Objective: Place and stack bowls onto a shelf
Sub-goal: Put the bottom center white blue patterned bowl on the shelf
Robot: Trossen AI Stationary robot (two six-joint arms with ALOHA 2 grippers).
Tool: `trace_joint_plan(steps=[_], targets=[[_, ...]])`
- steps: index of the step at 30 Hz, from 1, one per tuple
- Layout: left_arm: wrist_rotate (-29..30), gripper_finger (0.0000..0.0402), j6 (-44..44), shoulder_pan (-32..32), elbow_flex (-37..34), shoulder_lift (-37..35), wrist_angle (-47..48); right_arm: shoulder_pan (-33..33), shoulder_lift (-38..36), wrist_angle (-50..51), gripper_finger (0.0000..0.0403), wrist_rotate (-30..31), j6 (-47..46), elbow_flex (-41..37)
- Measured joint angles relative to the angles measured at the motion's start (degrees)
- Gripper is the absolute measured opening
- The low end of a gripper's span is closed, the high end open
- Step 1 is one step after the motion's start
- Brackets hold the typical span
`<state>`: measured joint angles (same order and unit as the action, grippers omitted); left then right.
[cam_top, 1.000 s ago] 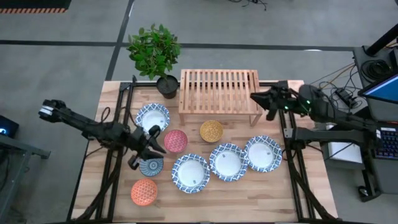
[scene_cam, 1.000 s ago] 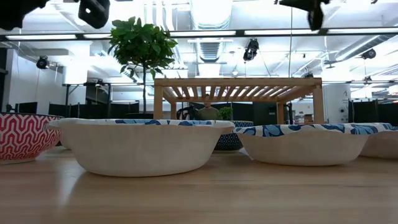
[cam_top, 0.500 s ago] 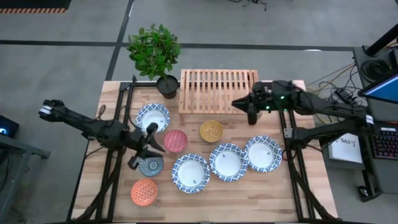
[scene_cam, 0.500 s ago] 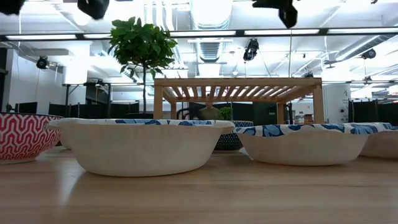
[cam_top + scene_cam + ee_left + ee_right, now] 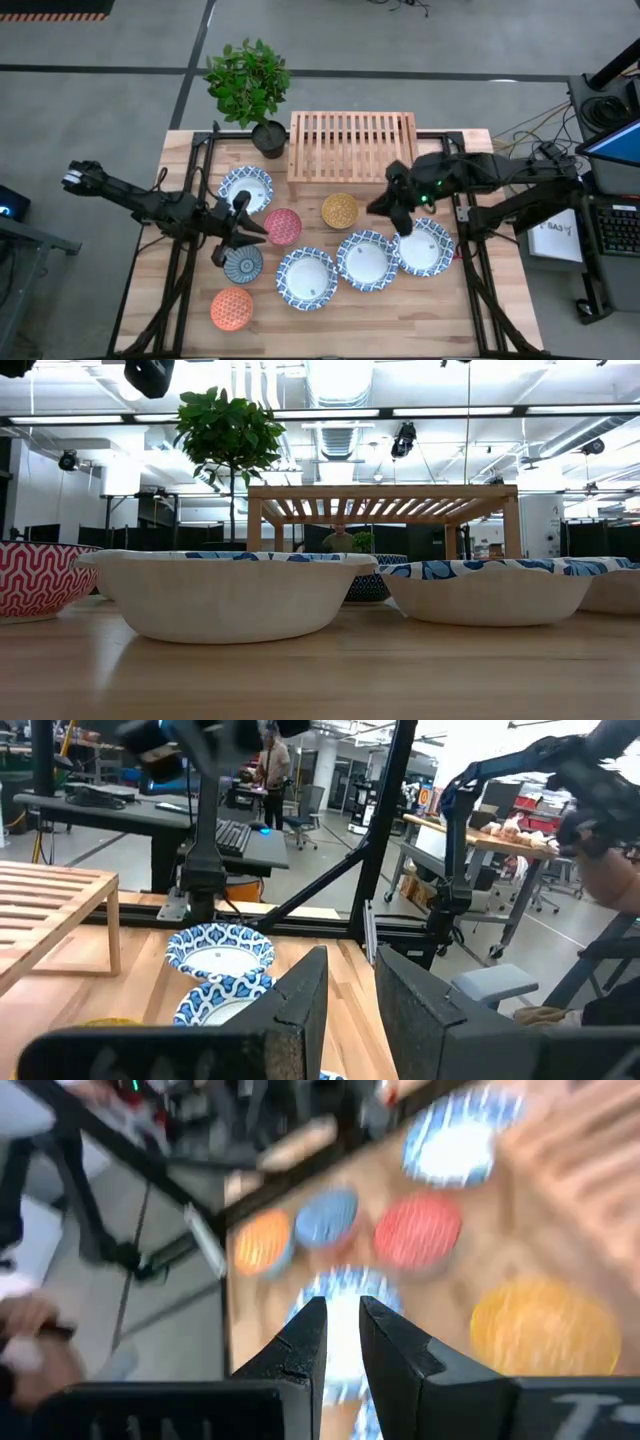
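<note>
The left pincer (image 5: 243,226) hovers above the surface (image 5: 400,310) between the red bowl (image 5: 283,226) and the teal bowl (image 5: 243,265), fingers slightly parted, holding nothing. The empty slatted shelf (image 5: 352,146) stands at the far edge. The right pincer (image 5: 398,212), narrowly open and empty, hangs beside the yellow bowl (image 5: 340,210), by the rightmost blue-rimmed bowl (image 5: 425,248).

1. Left arm: slim, matte black, jointed segments; a white marking patch at the end farthest from its claw.
2. Left claw (image 5: 243,227): two flat, dark, angular fingers (image 5: 300,1010) with squared inner faces, parted by a narrow gap.
3. Right arm: black, bulkier housing; small green indicator lights just behind its claw.
4. Right claw (image 5: 397,208): two dark tapered fingers (image 5: 306,1342), narrow gap between them; white lettering on the body behind them.
</note>
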<state>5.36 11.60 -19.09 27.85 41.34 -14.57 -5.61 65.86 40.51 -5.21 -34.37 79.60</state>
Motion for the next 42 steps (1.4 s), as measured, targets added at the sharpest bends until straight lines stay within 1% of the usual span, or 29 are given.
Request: trace_joint_plan(steps=[3,6,9,11,16,22,28,34,38,42], targets=[[0.2,0.007,0.5,0.0,-0.3,1.0,0.2,-3.6,4.5,7.2,0.0052,-1.8,-2.7,3.6],[0.2,0.007,1.1,0.0,-0.3,2.0,-0.9,-7.1,9.5,14.8,0.0052,-2.7,-3.2,6.8],[0.2,0.007,1.1,0.0,0.2,2.9,-0.7,-10.1,14.3,21.4,0.0052,-2.3,-1.6,9.0],[0.2,0.007,1.1,0.0,0.5,3.3,-0.9,-12.1,17.5,23.7,0.0052,-1.9,1.1,9.3],[0.2,0.007,1.2,0.0,0.5,4.6,-0.8,-16.0,25.8,23.8,0.0052,-0.9,3.5,9.3],[0.2,0.007,1.6,0.0,0.5,4.8,-0.9,-20.1,34.0,23.7,0.0052,-0.7,6.6,9.3],[0.2,0.007,1.9,0.0,-0.1,4.9,-0.8,-20.3,38.5,23.3,0.0052,-0.7,3.2,9.3],[0.2,0.007,1.8,0.0,-0.2,4.9,-0.7,-20.4,40.1,23.0,0.0055,-1.3,0.9,9.3],[0.2,0.007,1.8,0.0,-0.2,5.1,-0.7,-20.4,40.5,22.4,0.0083,-1.2,-0.1,9.3],[1.2,0.007,1.8,0.0,-0.2,5.2,-0.8,-20.4,40.7,21.9,0.0135,-1.0,0.7,9.3]])
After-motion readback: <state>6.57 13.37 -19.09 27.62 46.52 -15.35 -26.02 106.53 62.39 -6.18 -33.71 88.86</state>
